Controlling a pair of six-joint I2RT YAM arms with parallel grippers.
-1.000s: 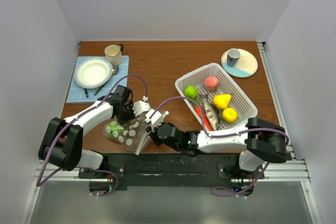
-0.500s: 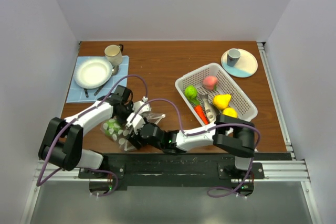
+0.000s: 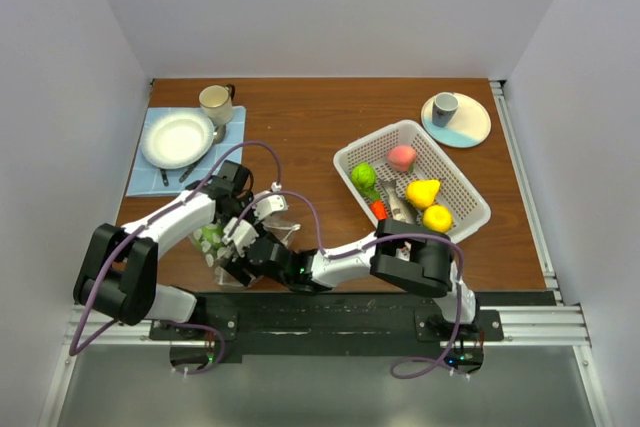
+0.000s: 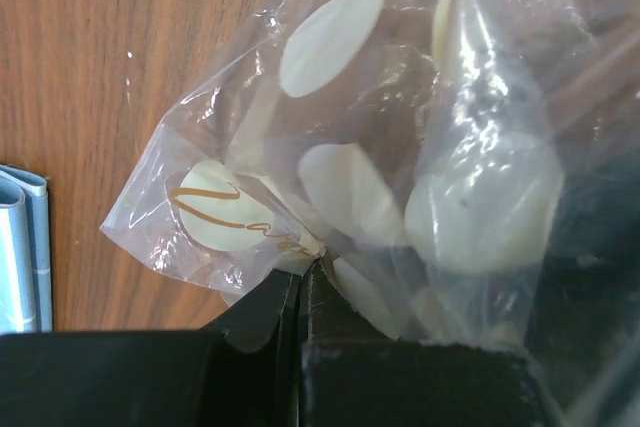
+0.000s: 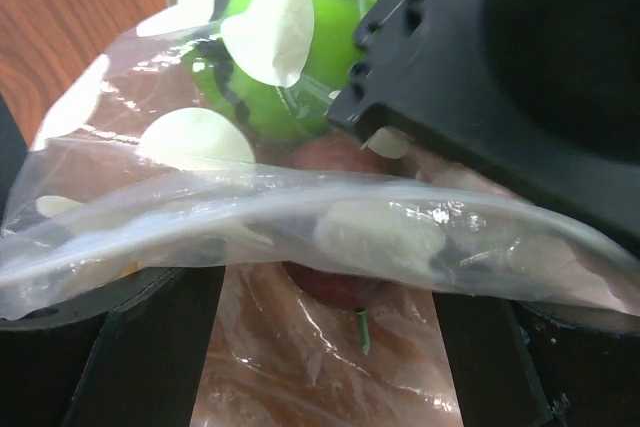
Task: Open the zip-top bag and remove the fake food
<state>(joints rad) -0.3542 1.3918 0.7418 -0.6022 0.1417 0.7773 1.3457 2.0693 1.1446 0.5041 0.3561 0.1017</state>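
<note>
The zip-top bag [image 3: 213, 247], clear with white oval dots, lies at the near left of the table. My left gripper [image 3: 266, 209] is shut on a corner of the bag's film [image 4: 305, 265]. My right gripper [image 3: 234, 243] has reached across to the bag and is open, fingers [image 5: 150, 347] wide apart, with the bag's zip strip [image 5: 300, 212] stretched across in front of them. Inside the bag are a green round fruit [image 5: 270, 47] and a dark red piece with a green stem [image 5: 340, 287]. More fake food lies in the white basket [image 3: 455, 175].
The basket holds a green fruit [image 3: 363, 175], a pink fruit [image 3: 402, 157], two yellow fruits [image 3: 423, 191], a carrot [image 3: 379, 210] and a fish [image 3: 397, 209]. A plate [image 3: 176, 139] on a blue mat and a mug [image 3: 215, 103] stand back left. A cup on a saucer [image 3: 455, 117] stands back right.
My right arm has swung far left, from beside the bag to right at it under the left gripper. The bag has bunched up toward the left. The left gripper has stayed in place.
</note>
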